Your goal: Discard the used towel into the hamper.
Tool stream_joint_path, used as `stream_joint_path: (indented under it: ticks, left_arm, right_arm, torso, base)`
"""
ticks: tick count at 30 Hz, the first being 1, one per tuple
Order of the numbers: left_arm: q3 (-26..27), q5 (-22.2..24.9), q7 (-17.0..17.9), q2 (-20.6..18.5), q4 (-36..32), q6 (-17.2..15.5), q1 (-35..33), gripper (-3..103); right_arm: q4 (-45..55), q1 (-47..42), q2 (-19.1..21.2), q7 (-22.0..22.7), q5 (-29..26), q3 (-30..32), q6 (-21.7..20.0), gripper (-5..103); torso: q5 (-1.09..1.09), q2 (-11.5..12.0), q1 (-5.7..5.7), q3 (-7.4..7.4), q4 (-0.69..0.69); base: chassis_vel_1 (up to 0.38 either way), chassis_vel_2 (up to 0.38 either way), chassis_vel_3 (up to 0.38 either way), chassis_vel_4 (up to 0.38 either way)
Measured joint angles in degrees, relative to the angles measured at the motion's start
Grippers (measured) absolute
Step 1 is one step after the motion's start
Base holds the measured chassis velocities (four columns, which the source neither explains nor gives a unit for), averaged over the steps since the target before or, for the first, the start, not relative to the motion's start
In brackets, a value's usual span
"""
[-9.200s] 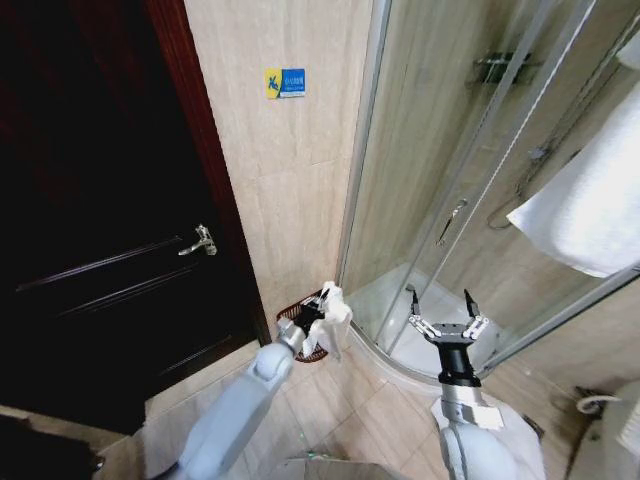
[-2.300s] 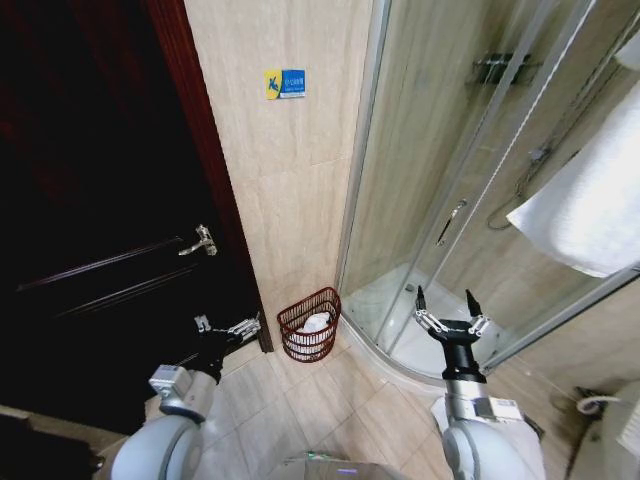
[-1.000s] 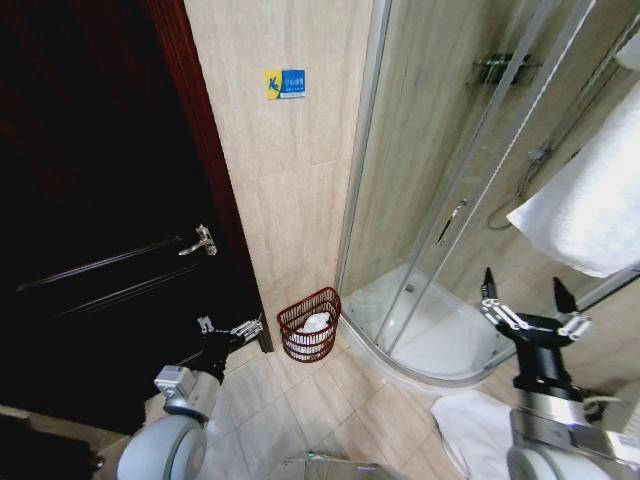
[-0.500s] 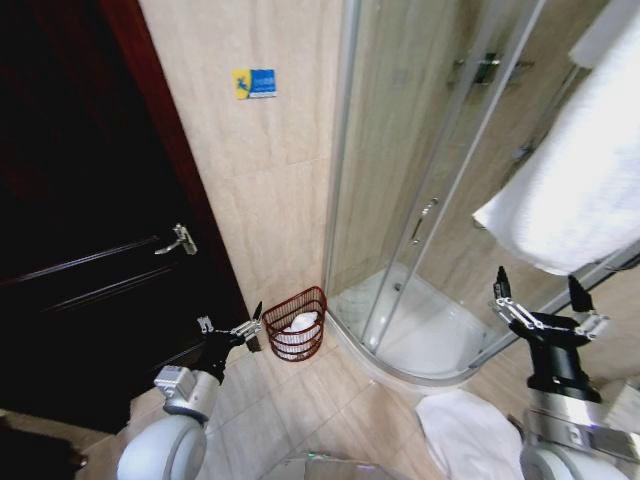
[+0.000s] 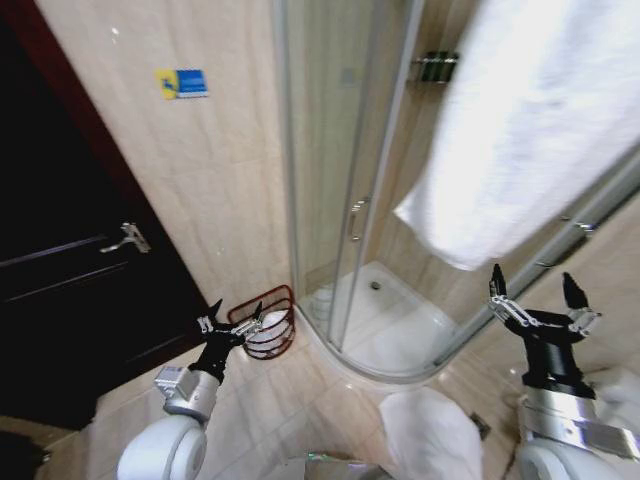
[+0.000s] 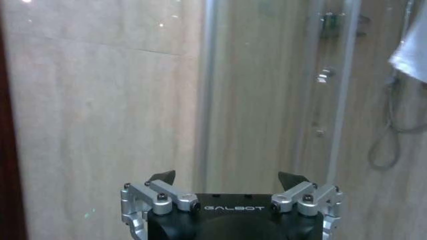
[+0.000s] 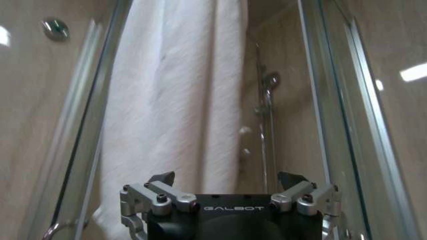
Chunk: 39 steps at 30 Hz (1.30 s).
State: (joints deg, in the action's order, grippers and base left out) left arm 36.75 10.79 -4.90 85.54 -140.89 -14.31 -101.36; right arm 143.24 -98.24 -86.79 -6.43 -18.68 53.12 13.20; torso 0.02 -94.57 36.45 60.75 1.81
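Where wall tile meets shower glass: hamper [image 5: 266, 323] on floor, upright, long axis vertical, mouth up, tapering downward; white towel [image 5: 268, 322] inside. Left gripper [image 5: 232, 318] just beside hamper on door side, raised off floor, fingers spread wide, nothing held; same spread in left wrist view [image 6: 227, 179], facing tile and glass edge. Right gripper [image 5: 532, 291] well apart, beyond shower enclosure [image 5: 340, 180], fingers wide open, empty; in right wrist view [image 7: 227, 179] pointed at hanging white towel [image 7: 173, 110]. White cloth [image 5: 430, 435] on floor below.
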Motion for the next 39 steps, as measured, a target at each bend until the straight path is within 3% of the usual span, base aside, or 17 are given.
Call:
stream_joint_path:
  ticks: [5, 9, 28, 35, 39]
  left_arm:
    - [0.00, 0.00, -0.03, -0.01, 0.00, 0.00, 0.00, 100]
    - [0.02, 0.00, -0.02, -0.03, 0.00, 0.00, -0.01, 100]
    - [0.01, 0.00, 0.02, -0.02, -0.01, 0.00, 0.00, 100]
    - [0.01, 0.00, 0.02, -0.03, -0.01, 0.00, 0.00, 100]
    - [0.01, 0.00, 0.02, -0.02, -0.01, 0.00, 0.00, 100]
  right_arm:
    - [-0.01, 0.36, 0.34, -2.47, -0.72, -1.89, 0.95, 100]
    - [0.00, 0.03, -0.44, -2.60, -0.33, -2.28, 1.49, 100]
    - [0.00, 1.37, 0.62, -2.13, -0.50, -1.62, 1.26, 100]
    - [0.00, 4.55, 5.07, -1.35, -4.13, 1.77, -0.53, 100]
    - [0.01, 7.57, 10.53, -0.71, -8.64, 5.43, -2.23, 100]
  torso:
    - [0.02, 0.00, 0.00, 0.00, 0.02]
    - [-0.07, -0.01, -0.04, -0.01, 0.01]
    - [-0.01, -0.01, -0.01, 0.00, -0.01]
    - [-0.02, -0.01, -0.01, -0.01, 0.00]
    - [-0.01, -0.01, -0.01, 0.00, 0.00]
  base:
    - [-0.123, -0.177, 0.197, 0.092]
    - [0.052, -0.007, 0.057, 0.019]
    - [0.044, 0.060, 0.011, 0.020]
    - [0.000, 0.000, 0.000, 0.000]
    - [0.000, 0.000, 0.000, 0.000]
